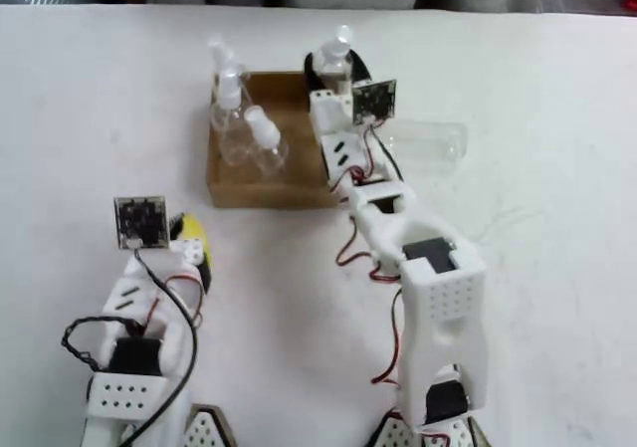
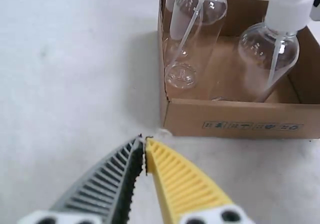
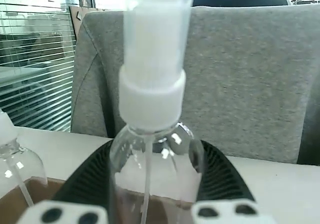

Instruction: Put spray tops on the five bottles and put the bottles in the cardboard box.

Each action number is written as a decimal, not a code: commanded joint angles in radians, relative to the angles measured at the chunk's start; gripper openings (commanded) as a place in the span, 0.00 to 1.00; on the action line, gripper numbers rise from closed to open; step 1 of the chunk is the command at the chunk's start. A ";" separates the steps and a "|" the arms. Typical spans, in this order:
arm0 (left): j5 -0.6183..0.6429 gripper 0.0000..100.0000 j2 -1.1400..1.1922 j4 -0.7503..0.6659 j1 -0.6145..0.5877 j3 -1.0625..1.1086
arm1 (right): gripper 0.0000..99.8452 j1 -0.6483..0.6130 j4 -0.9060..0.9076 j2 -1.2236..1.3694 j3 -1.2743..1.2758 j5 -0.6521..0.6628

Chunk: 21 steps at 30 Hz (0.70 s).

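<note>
Bottle (image 3: 150, 154), spray top (image 3: 152, 84) on, upright, clamped in right gripper (image 3: 156, 170) over far-right corner of cardboard box (image 1: 269, 192); placing likely means straight down. Left gripper (image 2: 144, 146) closed, empty, toward worktop's front-left. Loose bottle (image 1: 430, 142) lies sideways right of box, nearer right arm.

The tool (image 2: 144, 143), with one grey and one yellow ribbed finger, is closed tip to tip over the white worktop (image 2: 70, 74). Near it, a shallow brown cardboard box (image 2: 240, 118) holds a tilted clear plastic bottle (image 2: 192, 34) and a second clear bottle (image 2: 267, 59) with a white spray top.
</note>
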 commanded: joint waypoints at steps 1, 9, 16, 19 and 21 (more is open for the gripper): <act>0.005 0.02 0.001 -0.002 -0.002 -0.006 | 0.01 0.004 0.001 -0.021 -0.052 -0.011; 0.005 0.02 0.001 -0.002 -0.002 -0.006 | 0.01 -0.024 0.041 -0.005 -0.057 -0.011; 0.005 0.02 0.001 -0.002 -0.002 -0.006 | 0.01 -0.024 0.045 0.010 -0.058 -0.011; 0.005 0.02 0.001 0.000 -0.002 -0.006 | 0.01 -0.022 0.050 0.016 -0.072 -0.011; 0.005 0.02 0.001 0.000 -0.002 -0.006 | 0.01 -0.019 0.050 0.033 -0.094 -0.011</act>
